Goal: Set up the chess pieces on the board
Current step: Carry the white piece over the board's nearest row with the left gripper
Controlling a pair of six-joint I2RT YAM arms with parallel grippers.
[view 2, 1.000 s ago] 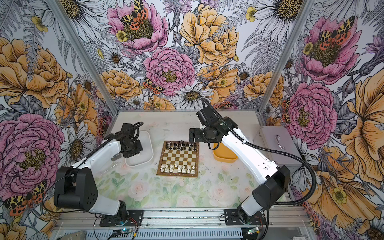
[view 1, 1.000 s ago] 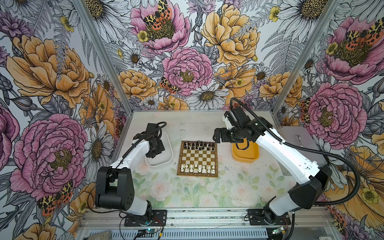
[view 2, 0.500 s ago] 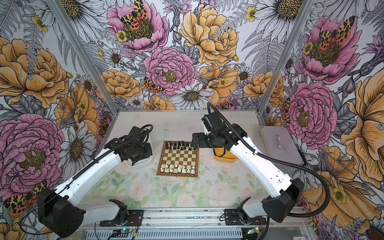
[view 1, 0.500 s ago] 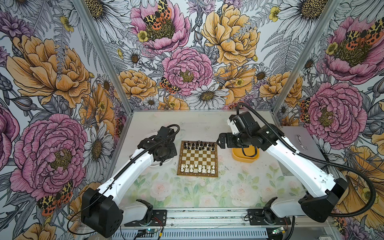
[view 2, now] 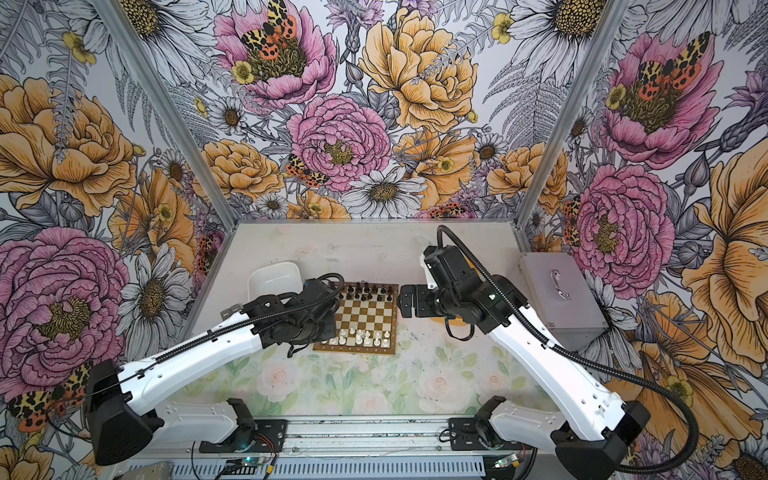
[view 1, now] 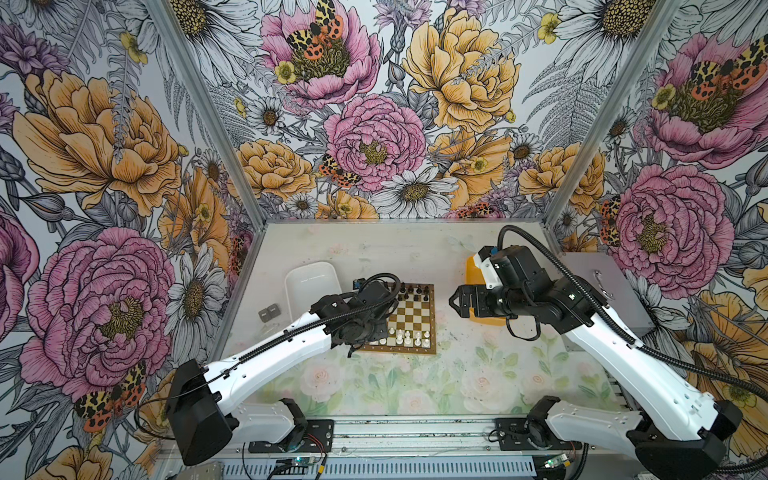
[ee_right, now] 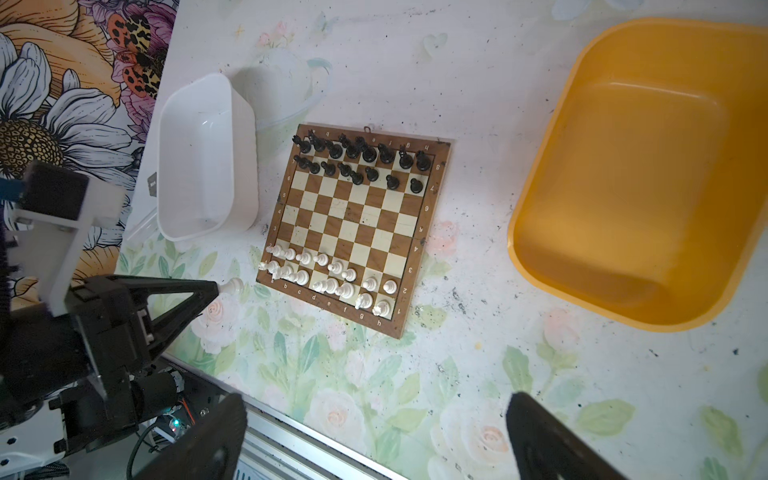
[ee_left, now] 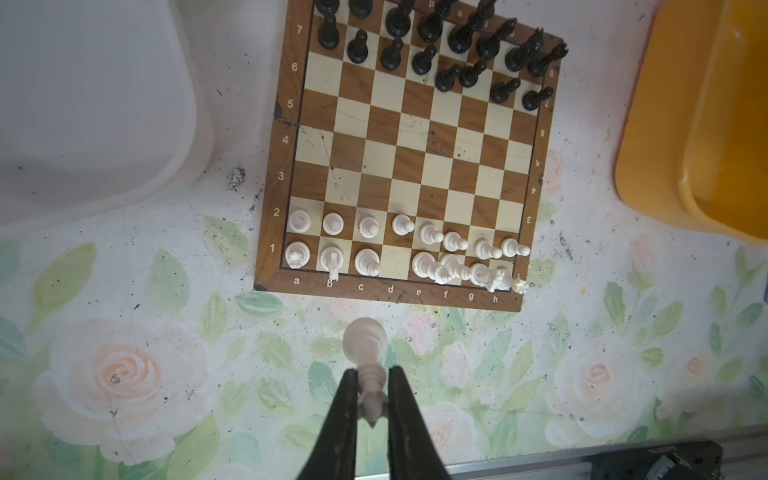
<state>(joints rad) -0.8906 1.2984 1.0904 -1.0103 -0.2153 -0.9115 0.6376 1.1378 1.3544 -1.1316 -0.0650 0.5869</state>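
My left jaws are clamped on the head of a white chess piece [ee_left: 365,340], and its round base sticks out past the tips. I hold it over the table [ee_left: 582,353], just off the 7 o'clock corner of the board [ee_left: 415,145] and apart from it.

The board lies in the middle of the table. The white pieces [ee_left: 370,226] stand in two rows along its 6 o'clock edge, the side nearest my bases. In the outer row, one square [ee_left: 395,262], above the letter d, is bare. The black pieces [ee_left: 424,62] stand in two rows along the 12 o'clock edge.

A white tray [ee_right: 199,158] sits just beside the board at about 10 o'clock. A yellow tray [ee_right: 623,187] sits near it at 3 o'clock.

My right jaws stand wide apart and hold nothing. In both top views they hover at the board's 3 o'clock side, over the gap between the board and the yellow tray, pointing toward the board.
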